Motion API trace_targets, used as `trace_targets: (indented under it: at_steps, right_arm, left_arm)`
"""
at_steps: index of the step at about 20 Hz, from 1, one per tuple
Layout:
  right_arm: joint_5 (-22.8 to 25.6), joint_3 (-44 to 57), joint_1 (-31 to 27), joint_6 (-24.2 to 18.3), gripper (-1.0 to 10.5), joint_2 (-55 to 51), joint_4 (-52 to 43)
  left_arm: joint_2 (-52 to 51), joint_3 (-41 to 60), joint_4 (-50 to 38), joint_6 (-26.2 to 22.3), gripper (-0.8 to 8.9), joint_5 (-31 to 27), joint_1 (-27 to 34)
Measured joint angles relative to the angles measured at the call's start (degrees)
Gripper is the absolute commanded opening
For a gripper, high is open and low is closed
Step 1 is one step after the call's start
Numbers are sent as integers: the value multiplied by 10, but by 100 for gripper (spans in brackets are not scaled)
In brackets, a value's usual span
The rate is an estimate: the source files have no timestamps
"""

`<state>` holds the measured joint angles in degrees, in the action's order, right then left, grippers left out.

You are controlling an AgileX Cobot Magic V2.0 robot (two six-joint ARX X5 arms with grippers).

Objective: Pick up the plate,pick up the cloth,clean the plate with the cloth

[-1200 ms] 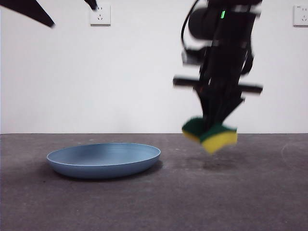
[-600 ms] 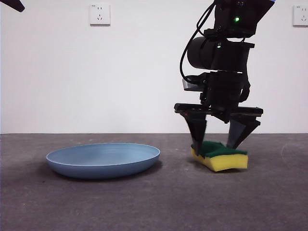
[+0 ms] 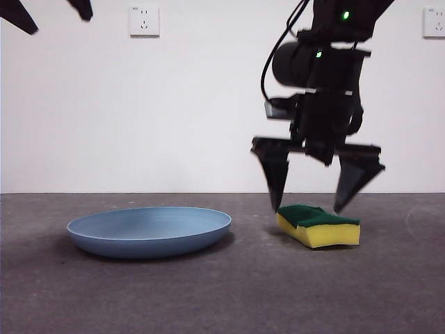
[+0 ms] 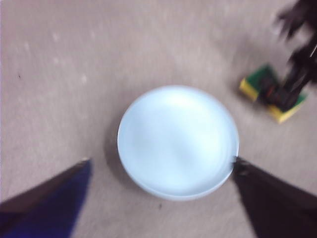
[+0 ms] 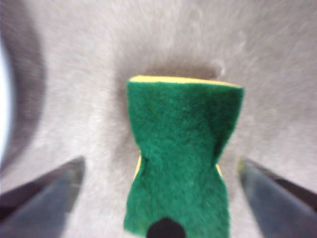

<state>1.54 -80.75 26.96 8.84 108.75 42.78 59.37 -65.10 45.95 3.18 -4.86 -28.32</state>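
Note:
The light-blue plate (image 3: 149,231) lies flat on the grey table at the left; it also shows in the left wrist view (image 4: 178,140). The cloth, a yellow sponge with a green top (image 3: 319,225), lies on the table right of the plate, also in the right wrist view (image 5: 182,148) and the left wrist view (image 4: 272,92). My right gripper (image 3: 316,207) hangs open just above the cloth, a jaw on each side, not touching it. My left gripper (image 4: 161,171) is open, high above the plate; in the front view it shows only as black tips (image 3: 49,12) at the top left.
The grey table (image 3: 222,299) runs to a white wall with two sockets (image 3: 144,20). The plate's edge shows at the side of the right wrist view (image 5: 4,99).
My right gripper lowered the cloth to the table, opened and let it go, then rose slightly. The cloth now lies flat. The left gripper's tips shifted at the top left.

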Motion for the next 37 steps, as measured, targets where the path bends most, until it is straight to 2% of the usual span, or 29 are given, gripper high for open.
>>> trace_targets:
  at_steps: [7, 11, 13, 17, 21, 23, 25, 29, 37]
  right_arm:
    - [1, 0, 3, -24, -12, -146, -4]
    - [2, 38, 13, -31, -11, -250, -63]
    - [7, 92, 25, -31, -11, -317, -112]
    - [52, 249, 55, -19, -12, -463, -202]
    - [126, 417, 107, 4, -12, -616, -294]
    - [162, 481, 132, 17, -11, -681, -314]
    - [180, 495, 134, 28, 2, -698, -285]
    - [181, 496, 132, 40, 1, -700, -255]
    - [180, 496, 132, 43, 1, -702, -255]
  left_arm:
    - [10, 0, -43, -39, -8, -10, 0]
    - [-14, 9, -66, -48, -8, -17, 0]
    - [-59, 45, -112, -47, -8, -23, 0]
    - [-188, 181, -194, -43, -8, -50, 0]
    - [-338, 349, -286, 12, -8, -54, 0]
    - [-409, 405, -297, 28, -8, -55, 0]
    - [-435, 416, -296, 42, 0, -59, 0]
    - [-433, 415, -310, 51, -1, -73, 0]
    - [-411, 415, -303, 55, -1, -69, 0]
